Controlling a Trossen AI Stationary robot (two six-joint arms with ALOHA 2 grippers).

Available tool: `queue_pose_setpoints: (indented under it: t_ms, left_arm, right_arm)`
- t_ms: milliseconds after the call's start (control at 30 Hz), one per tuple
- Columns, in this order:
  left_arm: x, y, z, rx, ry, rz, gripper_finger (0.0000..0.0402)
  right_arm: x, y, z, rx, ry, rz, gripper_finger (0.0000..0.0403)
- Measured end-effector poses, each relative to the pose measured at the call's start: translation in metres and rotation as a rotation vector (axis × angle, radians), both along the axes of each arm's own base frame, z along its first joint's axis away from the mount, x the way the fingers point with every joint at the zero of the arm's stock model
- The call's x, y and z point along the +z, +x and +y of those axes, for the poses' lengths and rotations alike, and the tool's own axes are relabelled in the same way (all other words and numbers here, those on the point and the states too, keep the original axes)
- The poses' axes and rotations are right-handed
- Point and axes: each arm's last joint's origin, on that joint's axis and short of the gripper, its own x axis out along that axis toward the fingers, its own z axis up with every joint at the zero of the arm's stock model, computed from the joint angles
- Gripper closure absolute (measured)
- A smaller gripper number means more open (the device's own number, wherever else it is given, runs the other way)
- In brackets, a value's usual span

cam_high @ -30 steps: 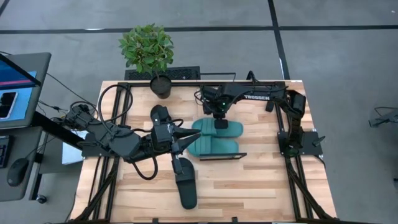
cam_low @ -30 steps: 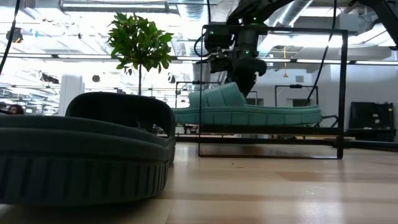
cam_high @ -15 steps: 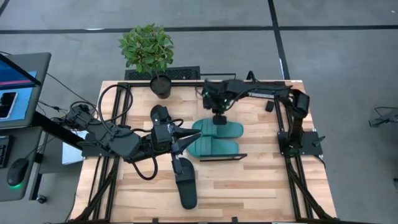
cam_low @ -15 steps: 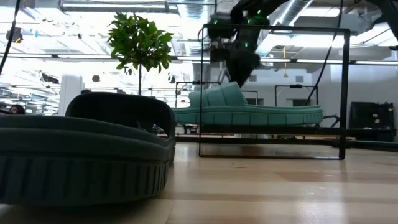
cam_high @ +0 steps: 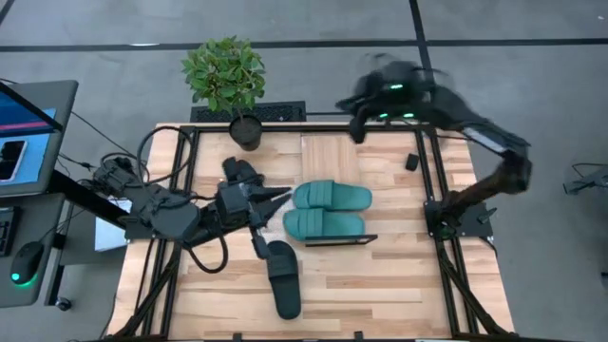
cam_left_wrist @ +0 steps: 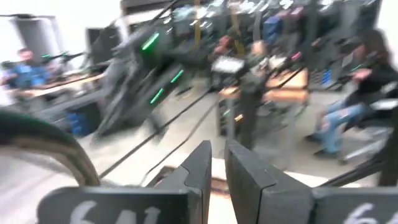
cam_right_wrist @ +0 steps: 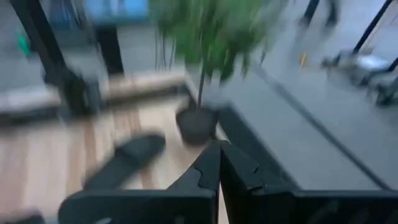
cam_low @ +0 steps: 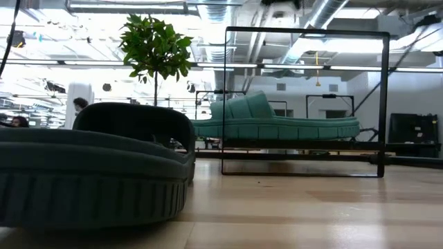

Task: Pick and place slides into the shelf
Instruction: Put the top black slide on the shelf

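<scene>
Two teal slides [cam_high: 330, 197] [cam_high: 324, 225] lie side by side, soles down, on the shelf's wood board [cam_high: 331, 157]; the low view shows them [cam_low: 277, 126] inside the wire frame [cam_low: 304, 32]. One black slide [cam_high: 283, 278] lies on the table near the front, filling the low view's foreground [cam_low: 90, 173]. The other black slide [cam_high: 240, 174] lies beside my left arm, and the right wrist view shows it too [cam_right_wrist: 124, 158]. My left gripper [cam_high: 280, 194] [cam_left_wrist: 217, 163] hovers shut between that slide and the shelf. My right gripper [cam_high: 358, 127] [cam_right_wrist: 219, 163] is shut, raised near the far edge.
A potted plant [cam_high: 226, 78] stands at the table's far left corner, with its pot [cam_right_wrist: 196, 124] showing in the right wrist view. A small dark block [cam_high: 411, 161] lies right of the shelf. Black frame rails run along the table's sides. People sit in the room beyond.
My right gripper has risen from just above the far teal slide and swung quickly toward the far edge, leaving the low view. My left arm has drawn back a little toward the far left and its gripper has turned. The slides have stayed where they were.
</scene>
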Motion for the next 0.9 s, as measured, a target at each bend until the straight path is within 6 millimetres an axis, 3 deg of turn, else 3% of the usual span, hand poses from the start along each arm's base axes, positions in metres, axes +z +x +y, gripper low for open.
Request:
queue_pose_setpoints:
  t_ms: [200,433,667,900]
  left_arm:
    - [-0.019,-0.014,-0.006,0.190,-0.022,0.092,0.0366]
    - [-0.049,-0.031,-0.009,0.262,-0.129,0.131,0.0366]
    - [-0.088,-0.040,-0.008,0.319,-0.294,0.130,0.0366]
    - [-0.138,-0.047,0.000,0.459,-0.497,0.051,0.0366]
  right_arm:
    - [0.051,-0.066,0.036,0.000,-0.032,-0.267,0.0403]
    - [0.068,-0.115,0.072,0.085,-0.009,-0.364,0.0403]
    - [0.063,-0.129,0.090,0.160,0.060,-0.318,0.0403]
    - [0.057,-0.129,0.095,0.075,0.038,-0.256,0.0403]
